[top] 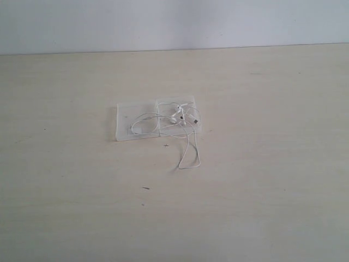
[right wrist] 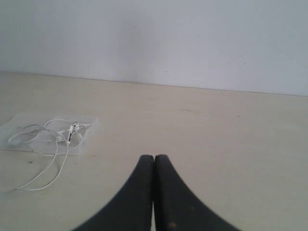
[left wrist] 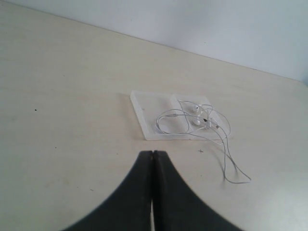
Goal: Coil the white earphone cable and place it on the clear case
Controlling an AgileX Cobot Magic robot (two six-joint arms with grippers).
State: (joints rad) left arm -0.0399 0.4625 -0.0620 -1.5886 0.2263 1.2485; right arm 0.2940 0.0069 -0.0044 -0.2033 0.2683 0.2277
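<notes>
The clear case [top: 126, 117] lies flat in the middle of the table, two joined square halves. The white earphone cable [top: 189, 143] is loosely coiled on top of it, earbuds on the right half, with one long loop hanging off the near edge onto the table. The left wrist view shows the case [left wrist: 144, 108] and the cable [left wrist: 226, 159] ahead of my left gripper [left wrist: 153, 153], which is shut and empty. In the right wrist view the case [right wrist: 86, 122] and cable [right wrist: 53, 168] lie far off to the side of my right gripper [right wrist: 154, 157], also shut and empty. Neither gripper appears in the exterior view.
The pale wooden table [top: 262, 191] runs to a white wall [top: 174, 22] at the back. A few tiny dark specks [top: 145, 188] mark the surface near the case.
</notes>
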